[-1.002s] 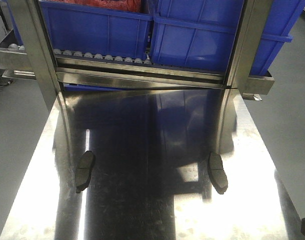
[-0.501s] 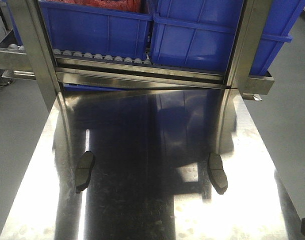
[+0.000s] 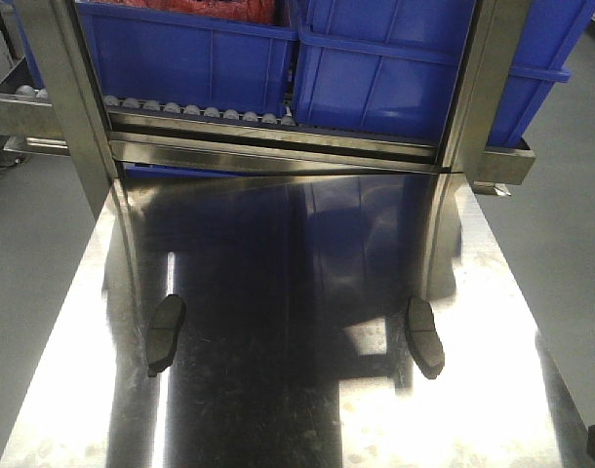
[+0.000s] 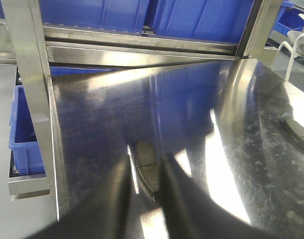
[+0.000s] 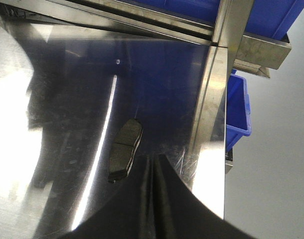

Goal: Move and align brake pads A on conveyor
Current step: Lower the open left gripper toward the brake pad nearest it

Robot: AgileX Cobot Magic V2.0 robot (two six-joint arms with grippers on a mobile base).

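Two brake pads A lie flat on the shiny steel tabletop (image 3: 278,390), one on the left (image 3: 166,333) and one on the right (image 3: 424,336). In the left wrist view my left gripper (image 4: 144,168) is open, and the left pad (image 4: 146,167) shows through the gap between its dark fingers (image 4: 112,199); the other pad (image 4: 296,132) lies far right. My right gripper (image 5: 153,160) is shut with nothing in it, its tip just right of the right pad (image 5: 125,149). The front view shows neither gripper at the pads. The conveyor is the steel top under the pads.
A roller rack with blue bins (image 3: 376,58) spans the back of the table between two steel uprights (image 3: 68,97) (image 3: 473,88). Lower blue bins sit off the table's left side (image 4: 25,124) and right side (image 5: 237,109). Grey floor lies beyond both table edges.
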